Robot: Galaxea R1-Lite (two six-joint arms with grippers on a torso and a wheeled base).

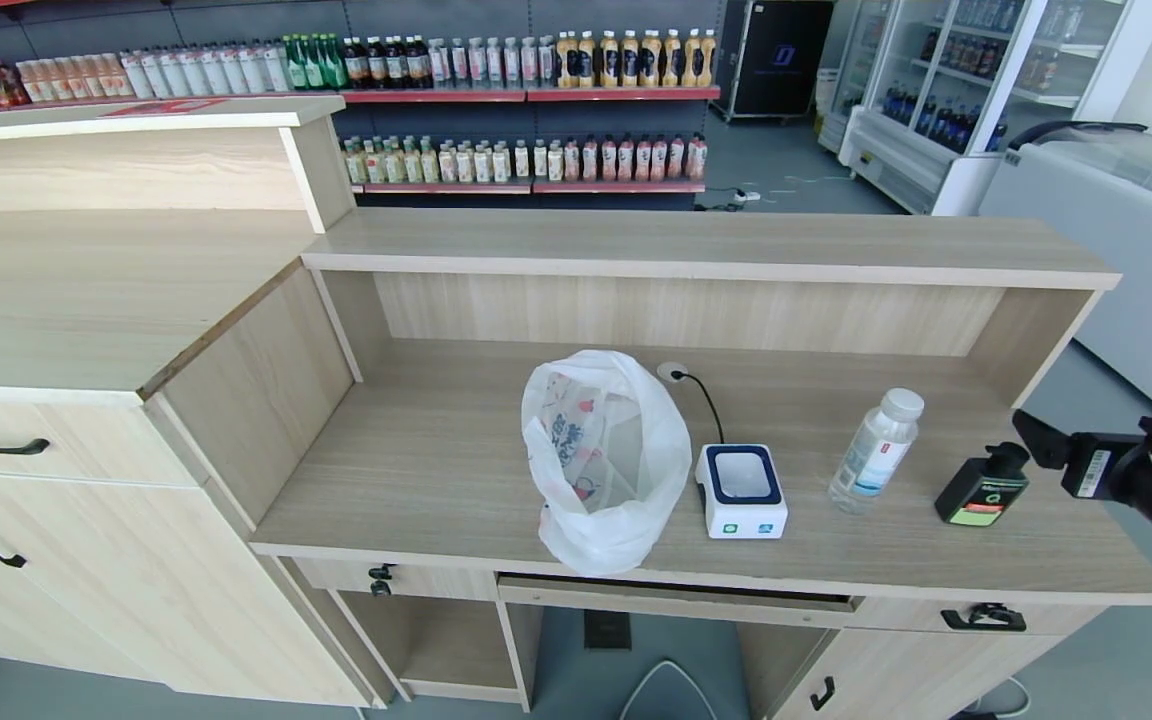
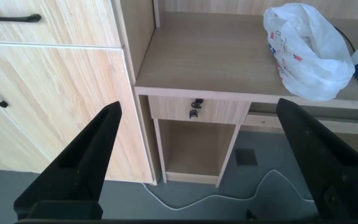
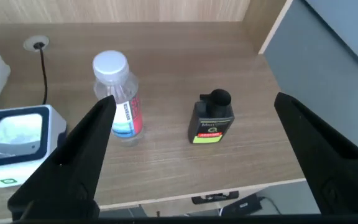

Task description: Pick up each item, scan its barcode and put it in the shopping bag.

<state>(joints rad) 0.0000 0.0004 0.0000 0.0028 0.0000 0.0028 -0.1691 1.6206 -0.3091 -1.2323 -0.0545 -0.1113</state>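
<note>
The pale wooden counter (image 1: 436,470) spans the middle of the head view. On it, just left of centre, stands the white shopping bag (image 1: 604,460), its mouth open upward. The white scanner (image 1: 741,490) sits just to the bag's right, its cable running back to a hole. Further right stands a clear water bottle (image 1: 874,452), then a small dark bottle (image 1: 983,487) near the right edge. The right gripper (image 3: 194,98) is spread wide and empty beside the dark bottle. The left gripper (image 2: 199,104) is likewise spread and empty, low before the counter's front.
</note>
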